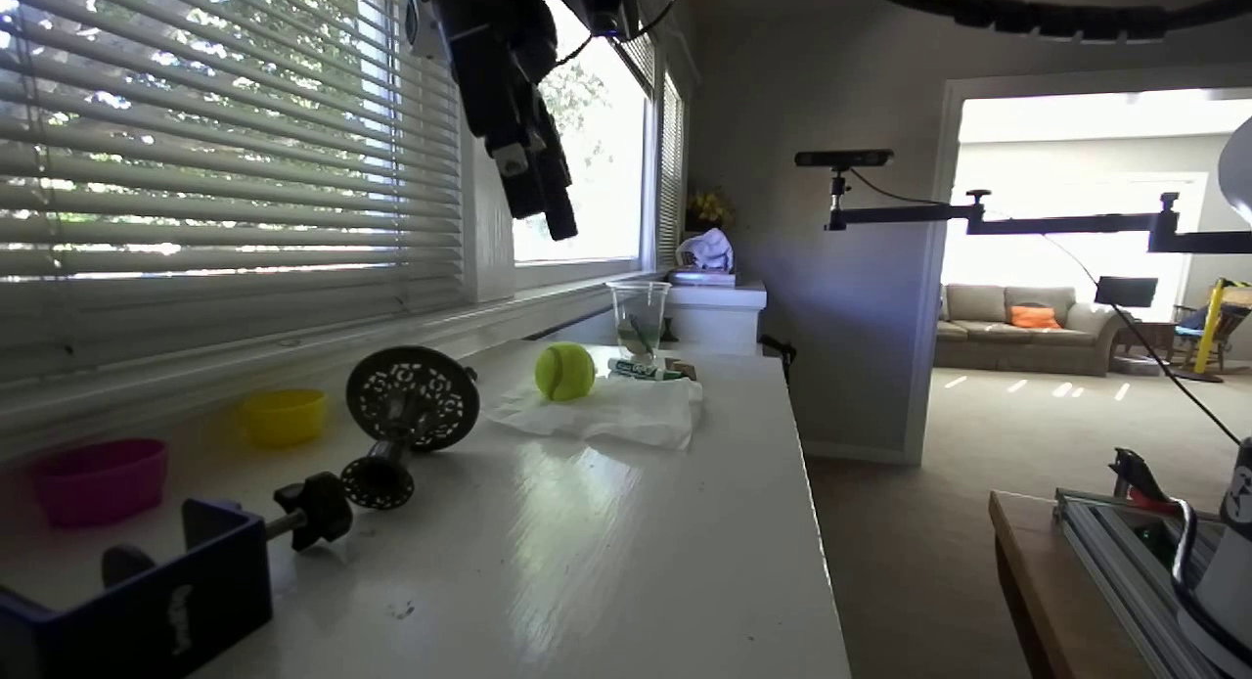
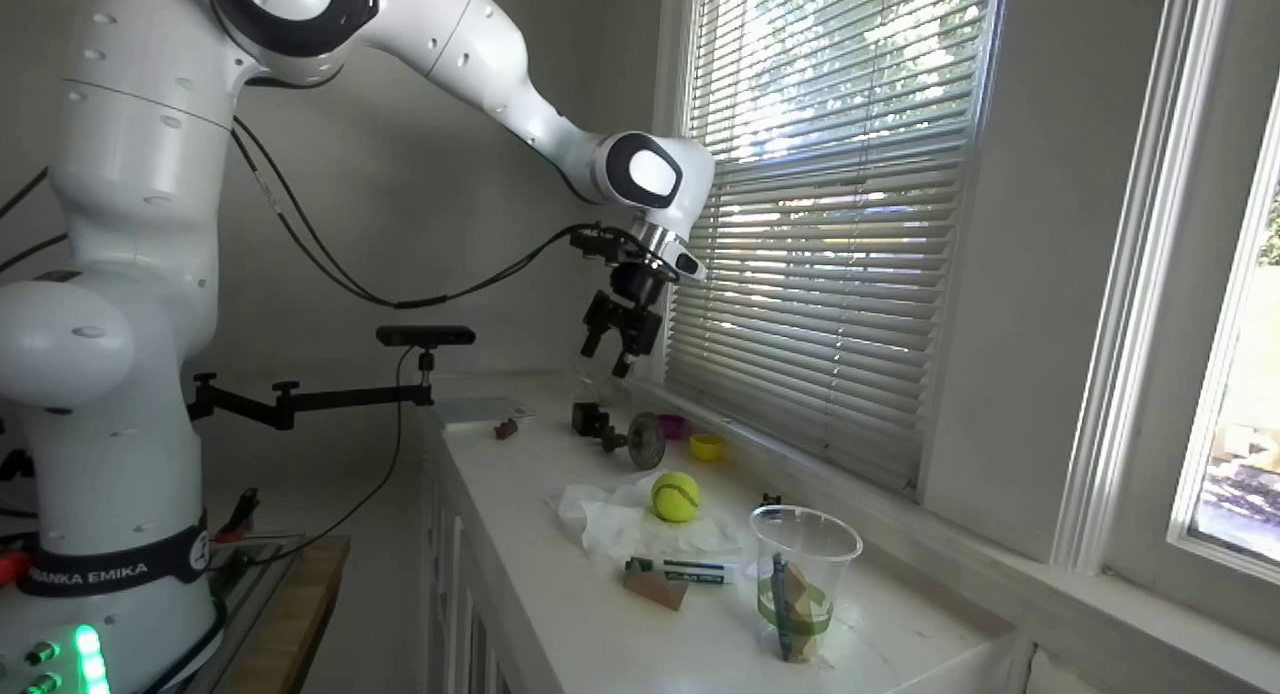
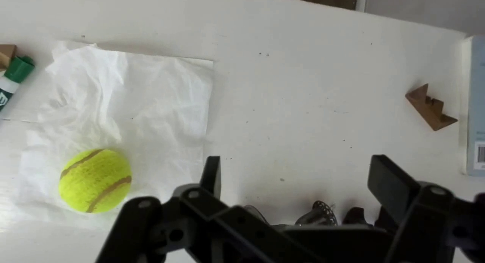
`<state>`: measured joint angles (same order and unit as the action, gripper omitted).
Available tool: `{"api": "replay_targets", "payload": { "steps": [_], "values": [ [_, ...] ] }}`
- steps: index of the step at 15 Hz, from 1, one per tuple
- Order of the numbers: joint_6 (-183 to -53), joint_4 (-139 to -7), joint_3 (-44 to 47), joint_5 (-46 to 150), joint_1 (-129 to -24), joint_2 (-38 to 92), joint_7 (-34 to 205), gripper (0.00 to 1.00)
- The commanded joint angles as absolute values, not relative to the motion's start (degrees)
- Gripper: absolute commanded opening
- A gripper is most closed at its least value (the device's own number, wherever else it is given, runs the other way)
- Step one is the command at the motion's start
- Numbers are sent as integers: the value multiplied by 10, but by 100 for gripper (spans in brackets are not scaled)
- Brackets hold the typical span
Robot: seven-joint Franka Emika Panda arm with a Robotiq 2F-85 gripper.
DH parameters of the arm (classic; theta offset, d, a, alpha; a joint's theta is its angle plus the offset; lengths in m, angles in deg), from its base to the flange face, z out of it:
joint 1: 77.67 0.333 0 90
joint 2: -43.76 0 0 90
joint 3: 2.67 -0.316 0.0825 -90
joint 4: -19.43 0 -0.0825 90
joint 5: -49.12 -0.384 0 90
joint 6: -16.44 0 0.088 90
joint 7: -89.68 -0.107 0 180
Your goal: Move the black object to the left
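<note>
A white counter [image 1: 665, 562] lies below me; it bears the black object [image 1: 147, 611], a mesh-faced disc [image 1: 430, 405], a magenta bowl [image 1: 103, 483] and a yellow bowl [image 1: 284, 420]; I see a crumpled sheet [image 3: 163, 96], a marker [image 2: 690, 573], a brown wedge [image 2: 655, 589] and a clear cup [image 2: 820, 569] upright; a notched brown piece [image 3: 431, 109] sits near a pale slab [image 3: 477, 104].

"RANKA EMIKA" can be read on the dark band [image 2: 118, 562] around the robot's base [image 2: 150, 622].
</note>
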<state>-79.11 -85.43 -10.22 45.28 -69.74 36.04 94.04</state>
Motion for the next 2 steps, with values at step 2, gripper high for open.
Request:
{"api": "replay_targets", "payload": {
  "steps": [2],
  "values": [
    [-790,-853,-103,454,-698,361,934,100]
  ]
}}
